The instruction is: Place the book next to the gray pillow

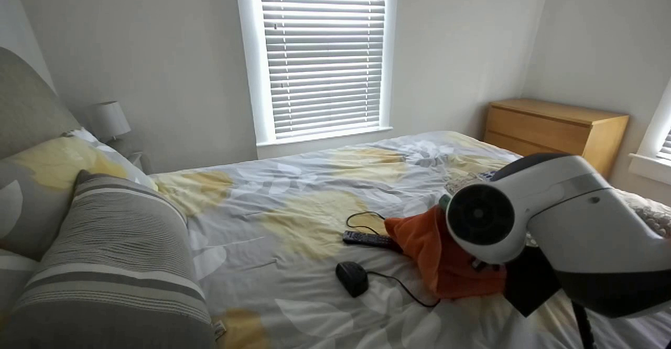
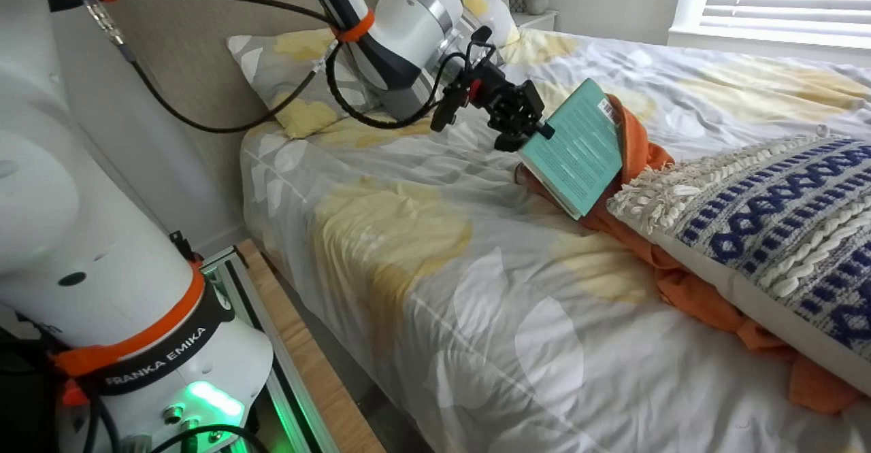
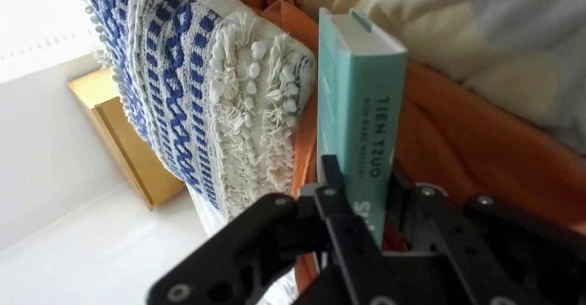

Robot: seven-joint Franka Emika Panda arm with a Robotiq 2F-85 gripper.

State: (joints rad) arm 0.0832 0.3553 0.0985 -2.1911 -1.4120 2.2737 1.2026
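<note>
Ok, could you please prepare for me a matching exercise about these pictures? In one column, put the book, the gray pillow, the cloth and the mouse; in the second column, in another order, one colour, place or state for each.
Things
1. Book
2. Gray pillow
3. Cloth
4. Mouse

Descriptions
A. Orange, crumpled
B. Held in the gripper
C. Black
D. Striped, near the headboard

Right pairs: 1-B; 2-D; 3-A; 4-C

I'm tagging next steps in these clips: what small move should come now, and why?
Probably lift the book slightly: the claw is closed on it, the orange cloth bunches close by and could snag, and the gray pillow lies well apart.
</note>
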